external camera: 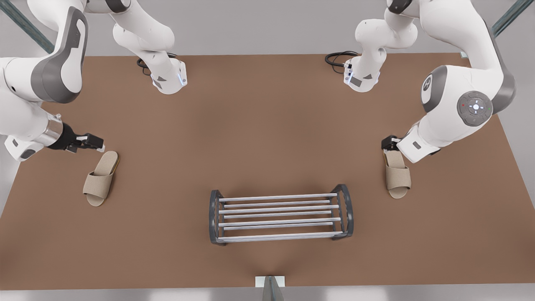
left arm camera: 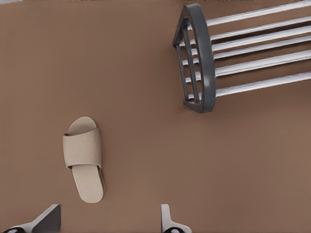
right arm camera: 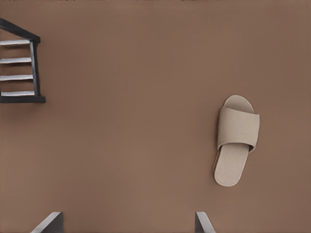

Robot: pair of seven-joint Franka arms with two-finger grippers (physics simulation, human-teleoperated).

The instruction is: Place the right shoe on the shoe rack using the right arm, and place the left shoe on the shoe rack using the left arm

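Beige woven fabric covers both slippers, which lie flat on the brown table (external camera: 267,125), well apart, one on either side of the shoe rack (external camera: 281,217). The rack stands between them, nearer the front edge, and its silver rods are bare.

The right shoe (external camera: 100,179) lies at the front view's left, with its heel turned toward the arm bases and its toe angled outward. The right claw (external camera: 99,146) hangs just beside that heel. In the right wrist view its fingers (right arm camera: 52,221) are spread wide with nothing between them, and the slipper sits ahead and off to one side.

The left shoe (external camera: 397,175) lies at the front view's right, heel toward the bases as well. The left claw (external camera: 389,144) is right at its heel, though I cannot tell whether they touch. In the left wrist view this claw is also spread wide and empty.

These slippers look light, soft and floppy, so weight should be no trouble. The strap would likely crush or fold under a pinch. The sole edge looks like the firmer hold, so gripping across the heel, or across the sole at the waist, should carry better. A toe may still sag and catch between the rods, so each slipper probably wants to be lowered flat across several of them.
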